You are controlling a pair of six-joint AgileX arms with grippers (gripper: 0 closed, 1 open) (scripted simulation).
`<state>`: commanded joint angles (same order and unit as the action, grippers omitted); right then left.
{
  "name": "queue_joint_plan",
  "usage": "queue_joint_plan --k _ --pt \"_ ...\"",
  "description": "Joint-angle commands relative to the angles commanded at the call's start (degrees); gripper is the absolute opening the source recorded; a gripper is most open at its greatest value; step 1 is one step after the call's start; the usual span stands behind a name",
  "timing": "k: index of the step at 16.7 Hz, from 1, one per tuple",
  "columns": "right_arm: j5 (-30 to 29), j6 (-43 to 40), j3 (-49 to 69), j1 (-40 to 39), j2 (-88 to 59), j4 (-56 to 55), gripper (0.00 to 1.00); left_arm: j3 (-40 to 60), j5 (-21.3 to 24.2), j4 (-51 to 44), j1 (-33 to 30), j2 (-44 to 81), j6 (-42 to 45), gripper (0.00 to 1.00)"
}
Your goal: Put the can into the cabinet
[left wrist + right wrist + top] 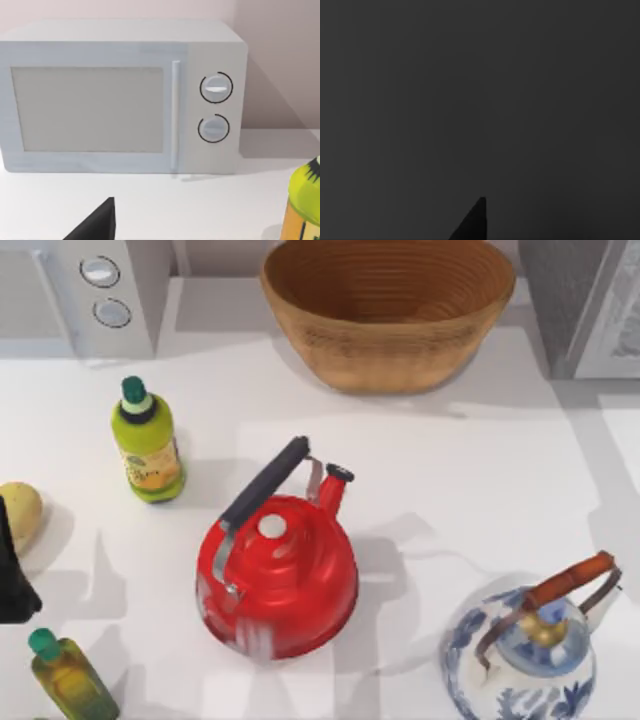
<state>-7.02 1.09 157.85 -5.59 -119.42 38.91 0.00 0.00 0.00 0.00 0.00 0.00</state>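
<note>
The left arm (15,575) sits parked at the tabletop's (450,470) left edge, facing the microwave (120,95), and I cannot tell how its fingers stand. The right wrist view is dark. The cabinet (575,300) waits at the far right corner (the can's whereabouts I can't tell), with the red kettle (278,575) mid-table.

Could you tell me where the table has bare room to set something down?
The widest bare patch lies between the woven brown basket, the red kettle and the grey cabinet. A smaller one runs from the white microwave to the basket. The left edge is crowded: green-capped bottle, left gripper.
</note>
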Motion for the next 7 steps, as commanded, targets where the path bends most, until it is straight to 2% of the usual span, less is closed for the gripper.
queue_joint_plan --k 1,2,7 --pt "0.0 0.0 0.0 0.0 0.0 0.0 0.98 0.0 0.0 0.0 0.0 0.0 0.0 1.00" --pt "0.0 0.0 0.0 0.0 0.0 0.0 1.00 0.0 0.0 0.0 0.0 0.0 0.0 1.00" --pt "0.0 0.0 0.0 0.0 0.0 0.0 1.00 0.0 0.0 0.0 0.0 0.0 0.0 1.00"
